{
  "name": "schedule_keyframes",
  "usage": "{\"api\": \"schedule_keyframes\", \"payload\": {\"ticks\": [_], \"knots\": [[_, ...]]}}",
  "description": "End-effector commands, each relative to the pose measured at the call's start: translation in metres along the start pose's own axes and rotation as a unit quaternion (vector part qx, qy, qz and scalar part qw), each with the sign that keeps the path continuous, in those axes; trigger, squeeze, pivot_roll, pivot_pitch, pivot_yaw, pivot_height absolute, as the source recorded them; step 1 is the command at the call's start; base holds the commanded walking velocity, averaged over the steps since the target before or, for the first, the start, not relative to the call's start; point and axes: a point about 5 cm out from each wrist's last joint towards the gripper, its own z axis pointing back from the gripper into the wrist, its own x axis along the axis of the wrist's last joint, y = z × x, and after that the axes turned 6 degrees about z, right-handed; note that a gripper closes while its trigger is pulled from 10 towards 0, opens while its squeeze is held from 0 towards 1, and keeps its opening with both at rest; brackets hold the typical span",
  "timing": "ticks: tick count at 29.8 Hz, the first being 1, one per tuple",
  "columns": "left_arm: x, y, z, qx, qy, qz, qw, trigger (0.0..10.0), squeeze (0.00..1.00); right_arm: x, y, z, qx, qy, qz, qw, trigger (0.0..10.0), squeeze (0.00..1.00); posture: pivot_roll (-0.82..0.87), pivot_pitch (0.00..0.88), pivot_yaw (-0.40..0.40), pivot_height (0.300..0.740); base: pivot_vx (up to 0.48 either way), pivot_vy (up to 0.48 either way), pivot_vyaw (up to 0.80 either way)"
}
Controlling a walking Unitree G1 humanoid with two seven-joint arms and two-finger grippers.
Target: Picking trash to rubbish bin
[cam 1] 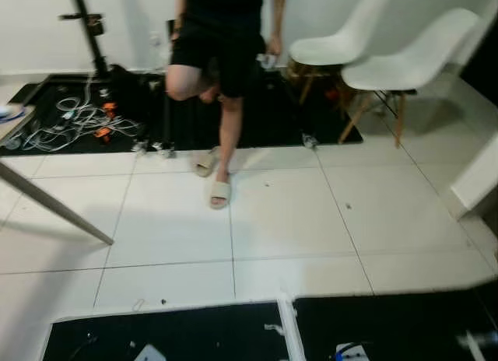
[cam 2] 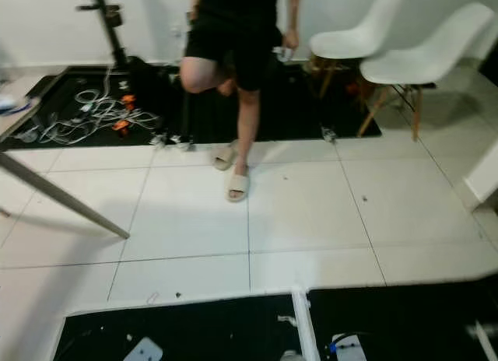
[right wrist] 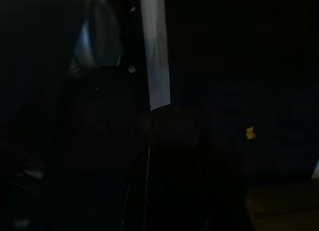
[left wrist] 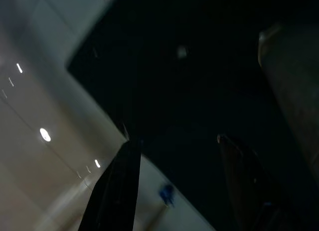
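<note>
Trash at black mat edge, well apart from left hand

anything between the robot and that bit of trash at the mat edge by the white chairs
Nothing visible. Bare tiled floor runs up to the bit of trash at the black mat's edge. The person stands left of it, the white chair's legs right of it, both off the straight path.
</note>
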Motion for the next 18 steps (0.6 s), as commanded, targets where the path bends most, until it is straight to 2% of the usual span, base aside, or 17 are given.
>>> {"api": "schedule_keyframes", "payload": {"ticks": [1,18], "knots": [[-0.0041,-0.0025,0.0003,-0.005,0.006,-0.004,1.0,10.0,0.0,-0.0032,-0.0004,0.0002,0.0,0.005,-0.001,1.0,10.0,0.0,0.0,0.085,0.066,0.74,0.0,0.0,-0.74],[-0.003,-0.0058,0.0001,-0.01,0.005,-0.002,1.0,10.0,0.0,-0.0035,-0.002,0.0003,-0.004,0.004,-0.006,1.0,10.0,0.0,-0.01,0.086,0.064,0.74,0.0,0.0,-0.74]]}}
